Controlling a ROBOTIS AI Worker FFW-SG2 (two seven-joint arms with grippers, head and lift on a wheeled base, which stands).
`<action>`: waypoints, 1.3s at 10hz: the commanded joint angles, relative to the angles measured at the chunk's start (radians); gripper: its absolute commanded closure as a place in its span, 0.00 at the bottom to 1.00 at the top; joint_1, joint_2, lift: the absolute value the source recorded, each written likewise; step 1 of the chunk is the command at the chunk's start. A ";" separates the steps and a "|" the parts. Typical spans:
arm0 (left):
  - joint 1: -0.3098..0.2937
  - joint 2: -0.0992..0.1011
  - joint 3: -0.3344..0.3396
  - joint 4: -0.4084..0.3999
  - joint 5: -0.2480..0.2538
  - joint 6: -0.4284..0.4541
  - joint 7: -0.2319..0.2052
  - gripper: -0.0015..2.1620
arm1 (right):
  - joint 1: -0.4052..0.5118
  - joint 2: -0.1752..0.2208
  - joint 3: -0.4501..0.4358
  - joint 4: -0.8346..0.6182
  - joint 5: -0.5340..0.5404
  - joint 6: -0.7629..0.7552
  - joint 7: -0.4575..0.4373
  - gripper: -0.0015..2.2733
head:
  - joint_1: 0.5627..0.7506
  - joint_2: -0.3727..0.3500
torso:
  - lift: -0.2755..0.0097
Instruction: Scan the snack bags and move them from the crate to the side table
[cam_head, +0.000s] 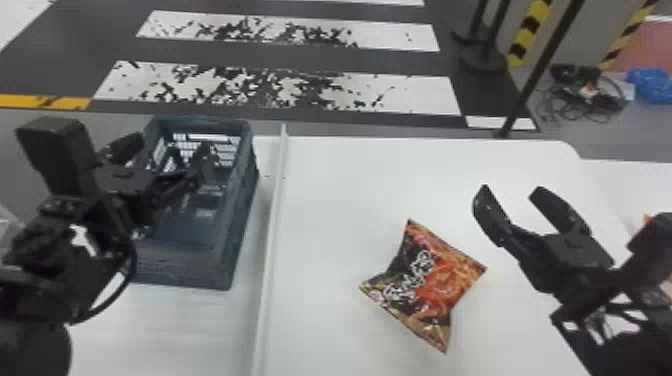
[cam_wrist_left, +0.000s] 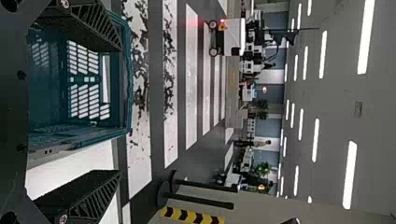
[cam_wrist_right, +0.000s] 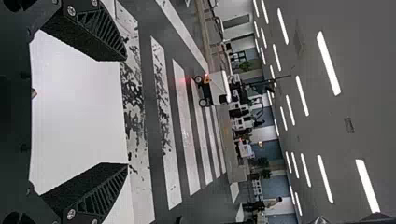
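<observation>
Nearest the robot, the snack bag (cam_head: 427, 287) lay on the white desk (cam_head: 350, 190), its printed side up in orange, red and black, its corners pointing out at a slant. Just beside it, to the right and a little farther off, the right gripper (cam_head: 511, 189) hung with its fingers spread apart and released, touching neither the bag nor anything else. Something orange (cam_head: 648, 219) peeked out past the right arm at the edge, mostly hidden. To the left, a raised pale strip (cam_head: 272, 225) ran between the bag and the blue-grey crate (cam_head: 182, 272), which stood upright with slotted walls. The left gripper (cam_head: 167, 150) was at the crate, its fingers wide apart and released too; whether their tips dipped below the rim, I could not tell. Past the desk came the dark floor (cam_head: 300, 55) with broad, worn white stripes (cam_head: 395, 95) and a yellow band (cam_head: 45, 101). Over on the right stood a black stand (cam_head: 482, 61), a yellow-and-black striped post (cam_head: 532, 35), a tangle of cables (cam_head: 575, 102) and a blue bundle (cam_head: 650, 82). Farthest off, the left wrist view had a white wheeled cart (cam_wrist_left: 233, 37) and long ceiling lights (cam_wrist_left: 366, 37).
</observation>
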 joint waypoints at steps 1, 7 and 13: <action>0.056 0.003 0.016 -0.018 0.001 -0.054 -0.002 0.03 | -0.001 0.003 0.033 0.003 0.050 0.006 -0.005 0.05 | 0.70 0.51 | 0.66; 0.176 0.007 0.007 -0.047 -0.002 -0.189 -0.005 0.03 | 0.107 -0.084 0.139 -0.020 0.323 0.110 0.030 0.05 | 0.70 0.58 | 0.66; 0.168 0.015 -0.015 -0.042 -0.003 -0.186 -0.013 0.03 | 0.185 -0.188 0.287 -0.051 0.524 0.227 0.037 0.05 | 0.70 0.65 | 0.66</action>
